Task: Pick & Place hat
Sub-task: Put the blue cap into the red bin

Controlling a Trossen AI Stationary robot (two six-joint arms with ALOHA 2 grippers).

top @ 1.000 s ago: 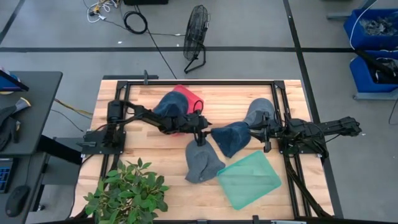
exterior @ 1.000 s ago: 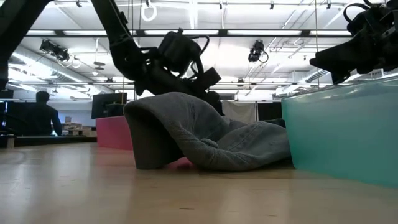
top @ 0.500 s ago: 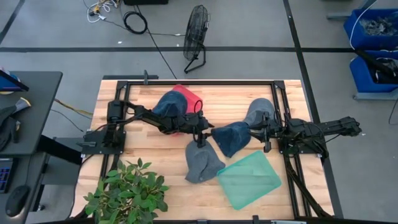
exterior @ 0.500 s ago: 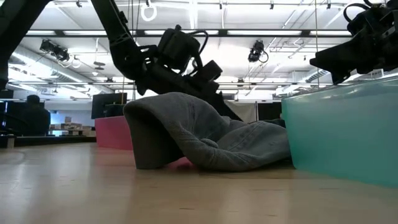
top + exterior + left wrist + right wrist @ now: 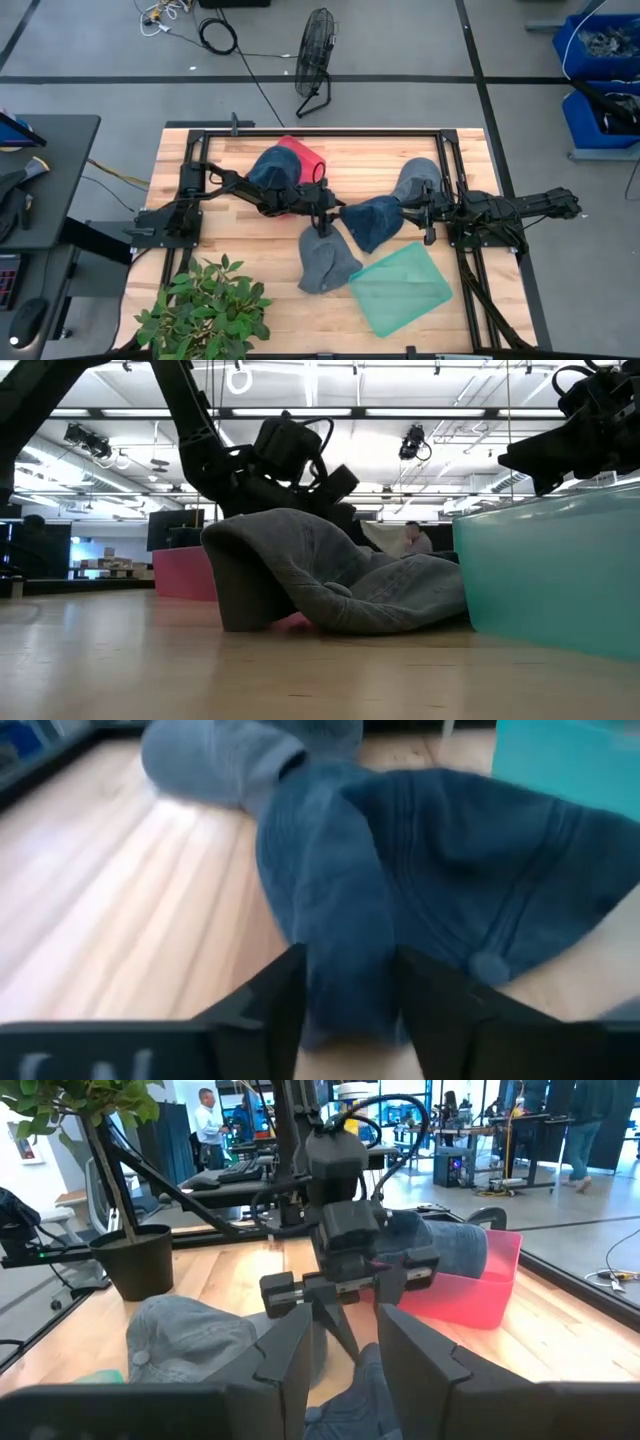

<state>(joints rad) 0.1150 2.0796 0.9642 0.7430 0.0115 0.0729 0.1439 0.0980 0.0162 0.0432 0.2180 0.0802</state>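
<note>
blue hat (image 5: 440,910) brim between left pincer's closing jaws; right pincer (image 5: 345,1342) spread, fingertips in view.

From above I see the wooden tabletop (image 5: 240,240) on a grey floor (image 5: 100,100) crossed by dark tape lines. A black standing fan (image 5: 316,45) sits beyond it, blue bins (image 5: 598,45) at the right, a dark desk (image 5: 40,180) at the left. Ceiling strip lights (image 5: 400,415) run overhead.

teal bin (image 5: 560,570) cropped, far person (image 5: 412,538) perhaps blurred
</note>
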